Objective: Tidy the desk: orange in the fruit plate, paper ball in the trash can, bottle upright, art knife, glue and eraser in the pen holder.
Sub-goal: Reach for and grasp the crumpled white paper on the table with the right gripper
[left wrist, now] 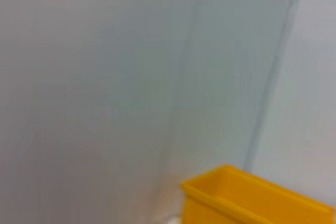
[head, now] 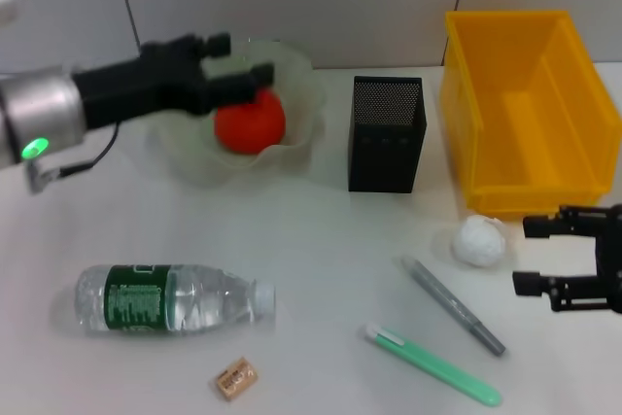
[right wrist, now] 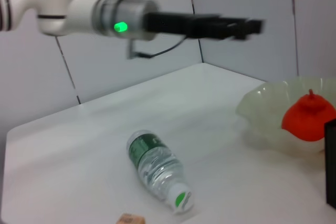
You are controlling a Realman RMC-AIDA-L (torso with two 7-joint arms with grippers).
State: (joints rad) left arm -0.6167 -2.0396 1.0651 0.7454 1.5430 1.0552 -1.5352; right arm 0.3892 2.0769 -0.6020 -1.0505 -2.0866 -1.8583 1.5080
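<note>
The orange [head: 250, 121] lies in the pale green fruit plate [head: 301, 80]. My left gripper [head: 245, 58] hovers open and empty well above the table, up and to the left of it; the right wrist view shows it [right wrist: 247, 26] high up, left of the plate [right wrist: 262, 111] and orange [right wrist: 308, 119]. My right gripper [head: 525, 255] is open, just right of the white paper ball [head: 481, 240]. The bottle [head: 170, 298] lies on its side at the front left. The tan eraser [head: 236, 377] lies in front of it. The black mesh pen holder [head: 386, 133] stands at the centre. The yellow trash can [head: 525, 114] stands at the back right.
A grey pen-shaped tool [head: 454, 305] and a green-and-white one [head: 432, 364] lie at the front right; I cannot tell which is the knife or the glue. A grey panelled wall runs behind the white table. The left wrist view shows only the wall and the trash can [left wrist: 252, 198].
</note>
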